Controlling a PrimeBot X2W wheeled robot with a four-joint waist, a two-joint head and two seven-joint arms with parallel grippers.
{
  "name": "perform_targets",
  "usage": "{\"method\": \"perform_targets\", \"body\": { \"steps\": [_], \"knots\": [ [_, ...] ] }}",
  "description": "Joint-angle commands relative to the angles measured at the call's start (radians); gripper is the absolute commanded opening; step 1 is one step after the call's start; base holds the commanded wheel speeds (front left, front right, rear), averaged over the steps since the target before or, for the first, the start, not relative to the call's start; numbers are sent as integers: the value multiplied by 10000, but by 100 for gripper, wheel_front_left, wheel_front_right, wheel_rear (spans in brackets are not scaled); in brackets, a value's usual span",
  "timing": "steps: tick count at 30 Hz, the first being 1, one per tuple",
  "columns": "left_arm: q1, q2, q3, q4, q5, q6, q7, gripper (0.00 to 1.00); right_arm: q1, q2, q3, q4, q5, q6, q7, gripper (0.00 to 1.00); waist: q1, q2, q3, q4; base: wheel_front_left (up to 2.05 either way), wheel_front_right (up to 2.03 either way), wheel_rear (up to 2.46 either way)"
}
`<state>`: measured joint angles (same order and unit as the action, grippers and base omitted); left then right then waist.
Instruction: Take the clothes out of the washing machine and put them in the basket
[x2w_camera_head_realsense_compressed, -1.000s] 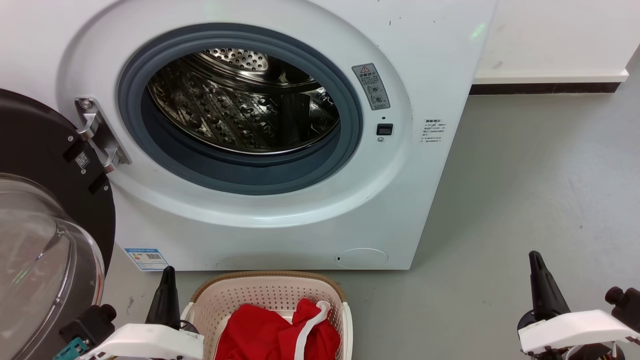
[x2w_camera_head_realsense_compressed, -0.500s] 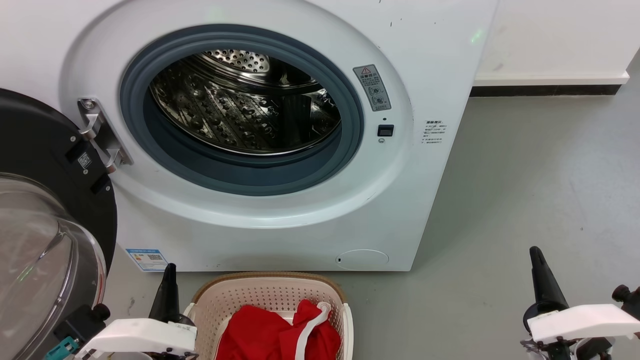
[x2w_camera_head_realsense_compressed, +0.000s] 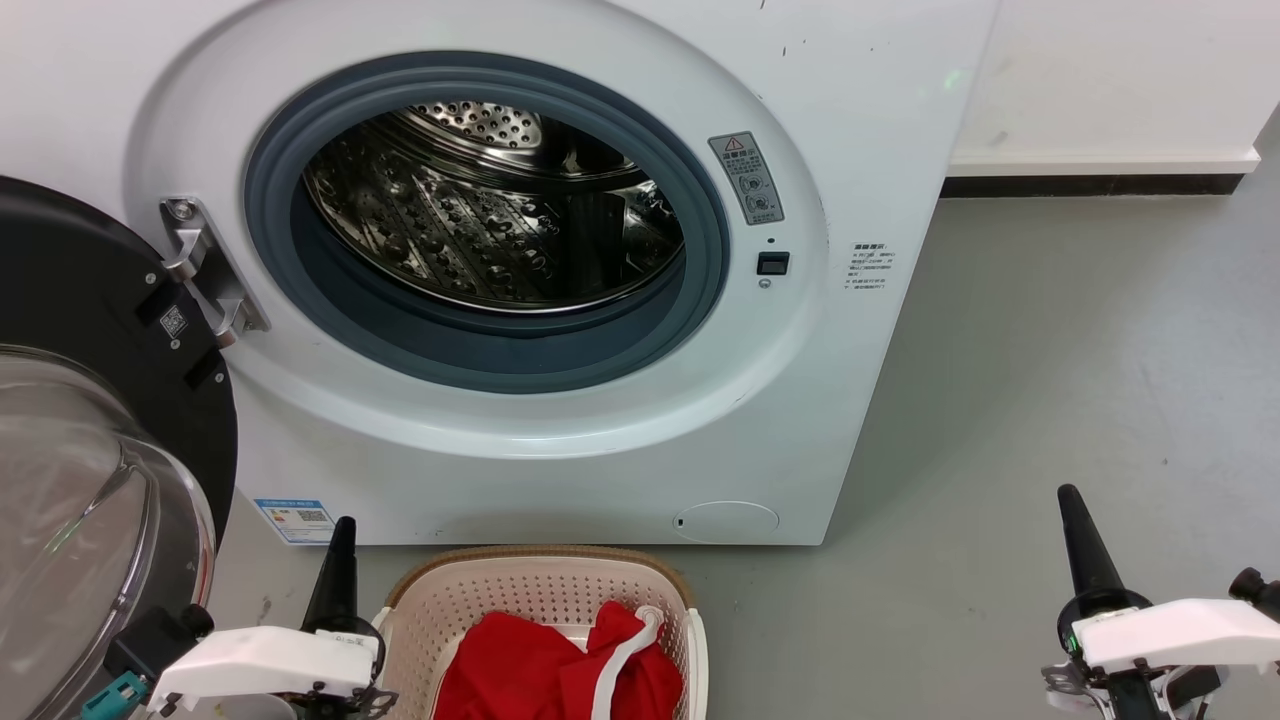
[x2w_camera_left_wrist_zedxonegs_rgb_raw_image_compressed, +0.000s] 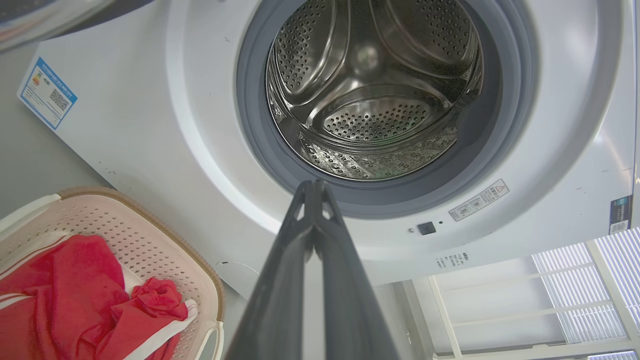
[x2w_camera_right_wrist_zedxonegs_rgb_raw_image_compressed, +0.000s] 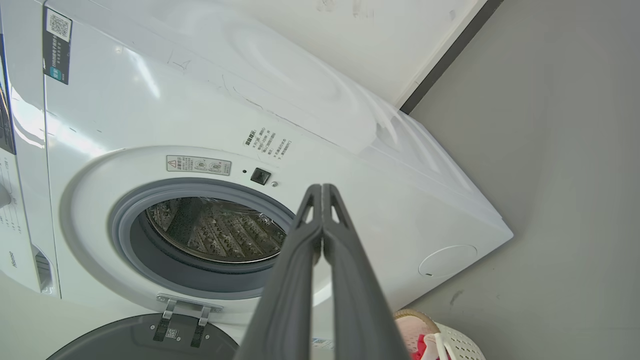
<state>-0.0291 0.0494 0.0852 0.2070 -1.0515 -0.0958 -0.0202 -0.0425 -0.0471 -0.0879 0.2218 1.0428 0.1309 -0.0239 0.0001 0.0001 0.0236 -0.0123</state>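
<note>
Washer (x2w_camera_head_realsense_compressed: 560, 470) up front, its top and left side cut off in the head view. The porthole stands clear, and the drum (x2w_camera_left_wrist_zedxonegs_rgb_raw_image_compressed: 370, 110) shows bare perforated steel in the left wrist view. From the head, the grey seal hides the drum's low front part. The door (x2w_camera_head_realsense_compressed: 90, 300) is swung full open on the left, its glass bowl running off the frame edge. The floor (x2w_camera_head_realsense_compressed: 1050, 380) is a wide grey stretch right of the washer, running back to the dark skirting.

The basket (x2w_camera_head_realsense_compressed: 530, 553) sits just in front of the washer's foot, its near end cut off by the bottom edge. Both clothes (x2w_camera_head_realsense_compressed: 520, 670) are in it, 1 plain red and 1 with a white band, bunched together and partly out of frame.

The left gripper (x2w_camera_left_wrist_zedxonegs_rgb_raw_image_compressed: 313, 187) has its 2 fingers pressed tip to tip with nothing between them. It is squeezed between door and basket, just beside the basket's left rim. The right gripper (x2w_camera_right_wrist_zedxonegs_rgb_raw_image_compressed: 321, 189) is pinched together the same way, holding nothing, over bare floor and well apart from the basket.

Against 1 second ago, the whole head picture has slid a touch down and right, so that is the camera. Both white gripper housings sit slightly farther out to the sides. Clothes lie as they did.
</note>
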Motion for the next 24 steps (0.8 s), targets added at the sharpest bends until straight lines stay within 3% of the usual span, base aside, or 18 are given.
{"method": "perform_targets", "body": {
  "steps": [1, 24],
  "knots": [
    [-255, 13, 52, -46, -277, -35, 57, 0, -251, -33, -34, -57, 299, 0, 80, 0, -1, -1, -4, 3, 0, 0, 0],
    [-508, 13, 157, 147, -2593, -196, 625, 0, -488, -41, -137, 72, 2652, -1, 653, 0, -1, -1, -79, 48, 0, 0, 0]
  ]
}}
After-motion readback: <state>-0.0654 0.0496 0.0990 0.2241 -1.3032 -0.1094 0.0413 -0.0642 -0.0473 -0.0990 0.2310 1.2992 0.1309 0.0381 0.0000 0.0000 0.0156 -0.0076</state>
